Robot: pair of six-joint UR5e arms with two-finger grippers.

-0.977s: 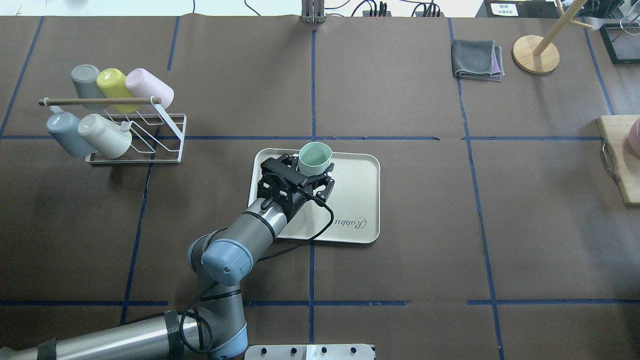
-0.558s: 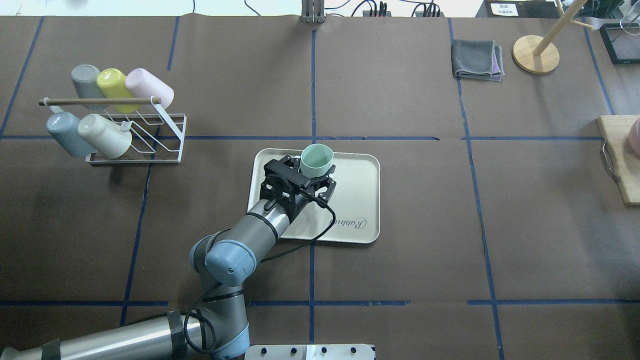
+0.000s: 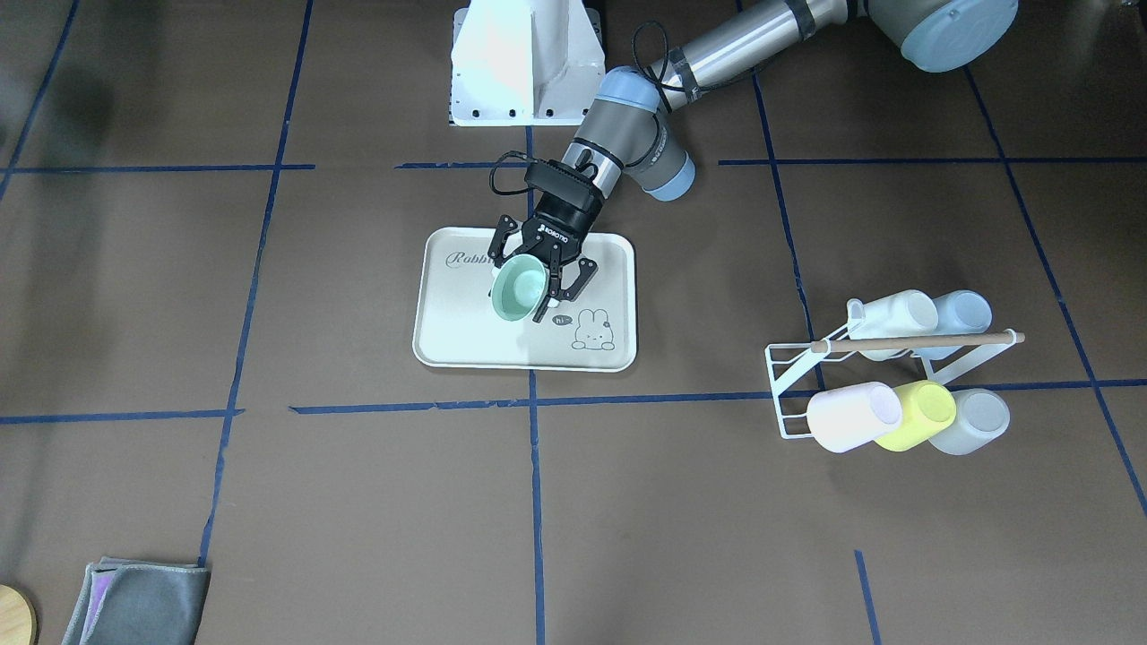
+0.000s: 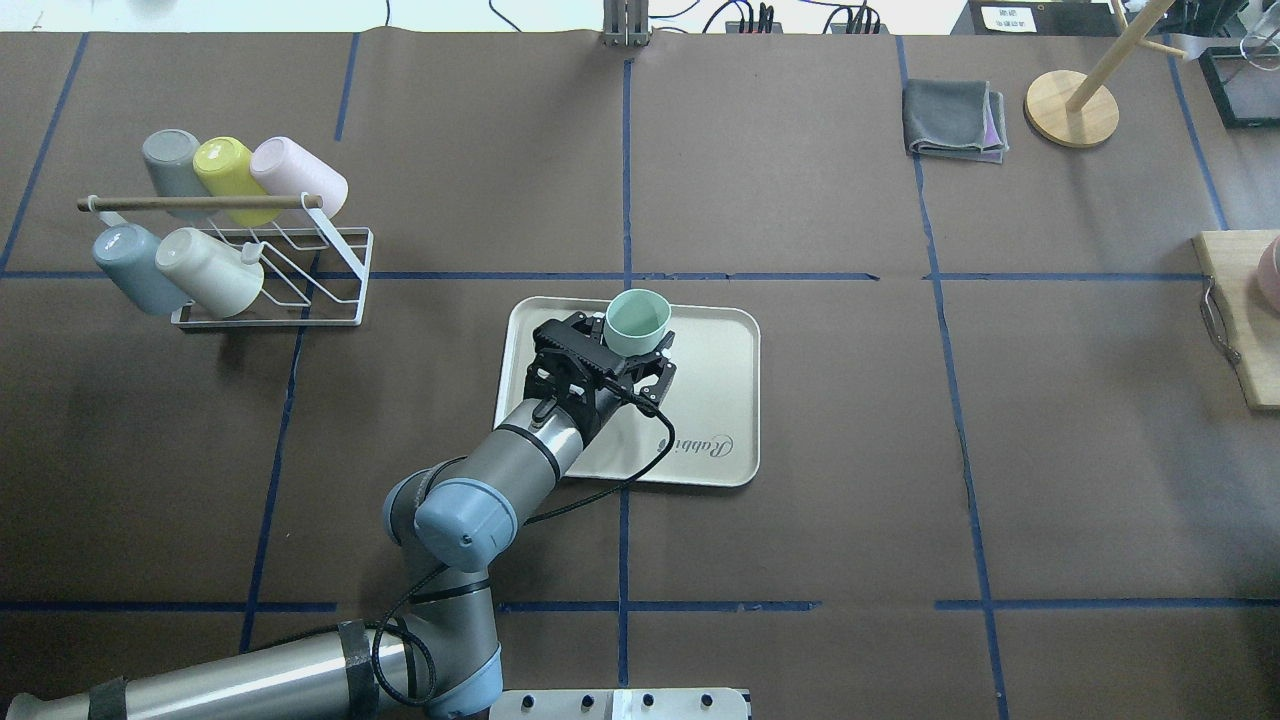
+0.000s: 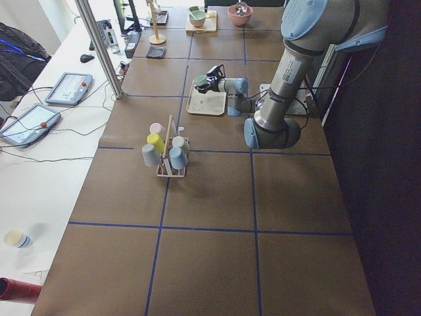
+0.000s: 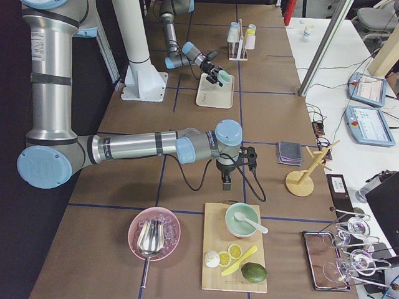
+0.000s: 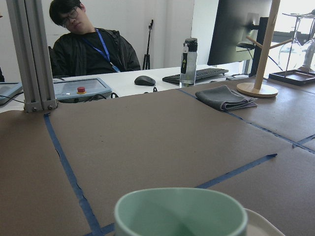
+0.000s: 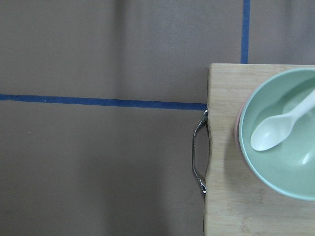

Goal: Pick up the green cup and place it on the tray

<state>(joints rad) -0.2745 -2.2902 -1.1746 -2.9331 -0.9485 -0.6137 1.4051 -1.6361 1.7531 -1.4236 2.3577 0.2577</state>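
The pale green cup (image 4: 637, 320) sits between the fingers of my left gripper (image 4: 625, 350), which is shut on it. The cup is over the far middle part of the cream tray (image 4: 715, 400), its mouth up and tilted slightly away from me. I cannot tell whether its base touches the tray. In the front-facing view the cup (image 3: 520, 291) and the gripper (image 3: 529, 287) are above the tray (image 3: 466, 345) next to the bunny print. The cup's rim fills the bottom of the left wrist view (image 7: 179, 214). My right gripper (image 6: 225, 174) hangs far off by the wooden board; I cannot tell whether it is open.
A white wire rack (image 4: 270, 270) at the far left holds several pastel cups, among them a yellow one (image 4: 230, 175). A folded grey cloth (image 4: 955, 118) and a wooden stand (image 4: 1072, 108) lie at the far right. A wooden board (image 8: 231, 147) carries a green bowl with a spoon (image 8: 280, 137).
My left gripper has shifted slightly to the right and a little lower over the tray, carrying the green cup with it. Nothing else has moved.
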